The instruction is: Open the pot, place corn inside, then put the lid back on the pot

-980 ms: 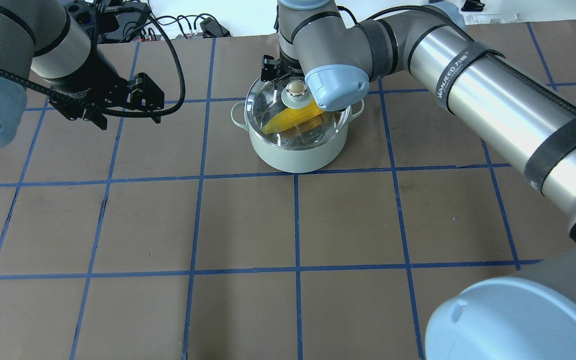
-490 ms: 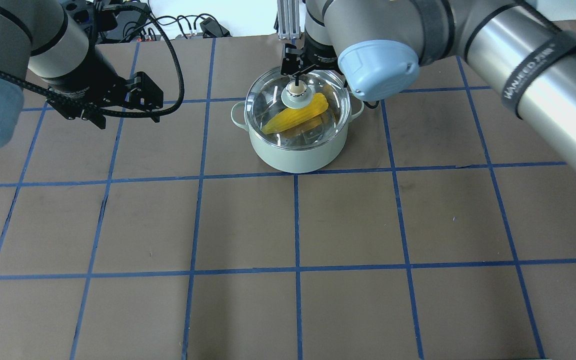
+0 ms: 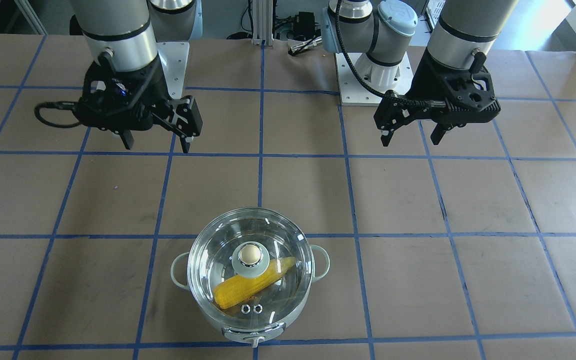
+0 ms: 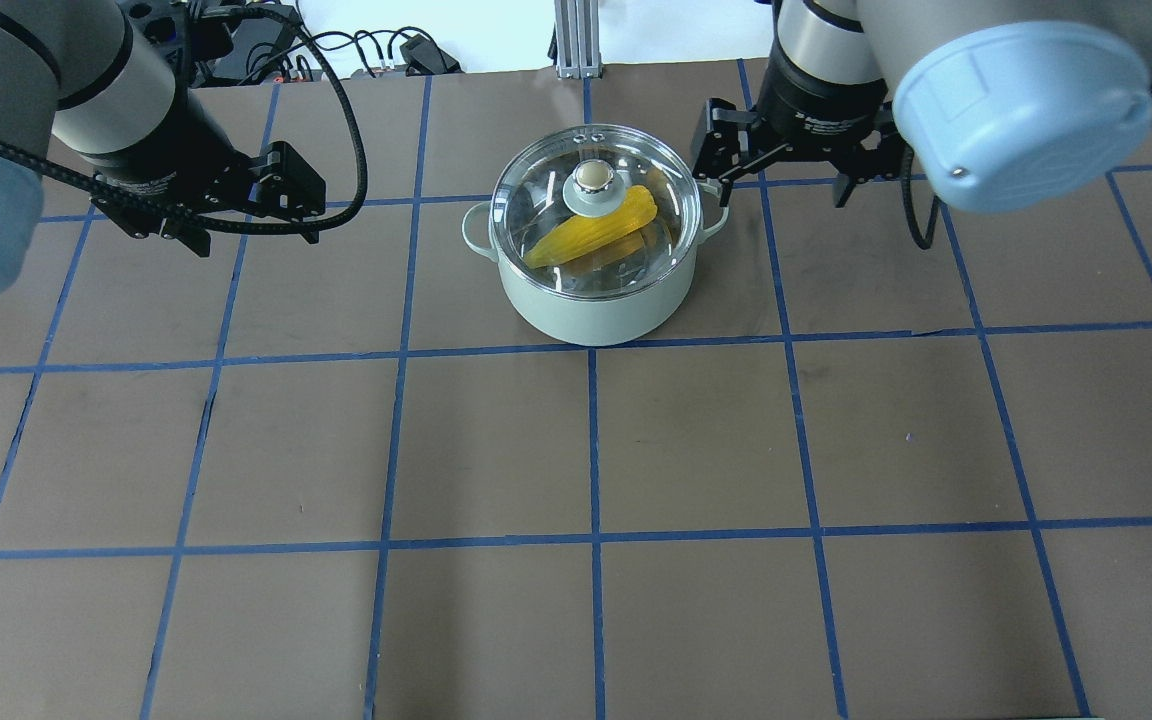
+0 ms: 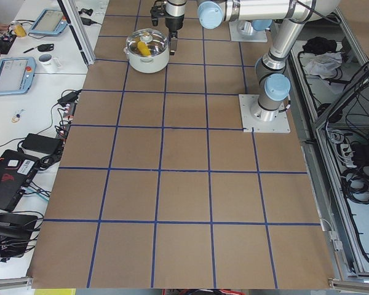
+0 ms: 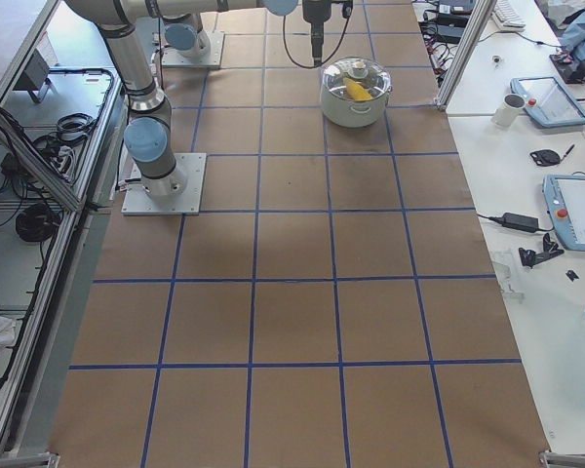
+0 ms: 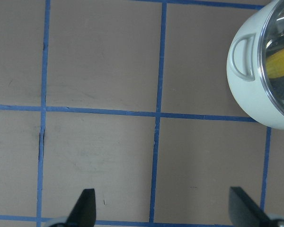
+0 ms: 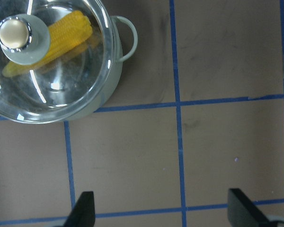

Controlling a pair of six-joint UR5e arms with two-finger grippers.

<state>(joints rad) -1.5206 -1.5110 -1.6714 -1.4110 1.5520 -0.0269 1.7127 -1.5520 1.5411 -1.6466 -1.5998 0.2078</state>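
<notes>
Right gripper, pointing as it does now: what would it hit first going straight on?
Probably the bare table, not the pot: the right gripper points straight down, off to the pot's side, fingers open.

— What is covering the table [image 4: 886, 440]?

— Brown paper [image 4: 496, 450] is lying flat over it, and blue tape lines [image 4: 594, 450] are crossing the paper in a grid of squares.

— Is anything standing on it?

— A pot [image 4: 591, 305] is sitting straight on the paper, across one of the lines. Two white plates [image 5: 245, 123] are lying flat as well — well apart from the pot, toward the opposite side.
</notes>
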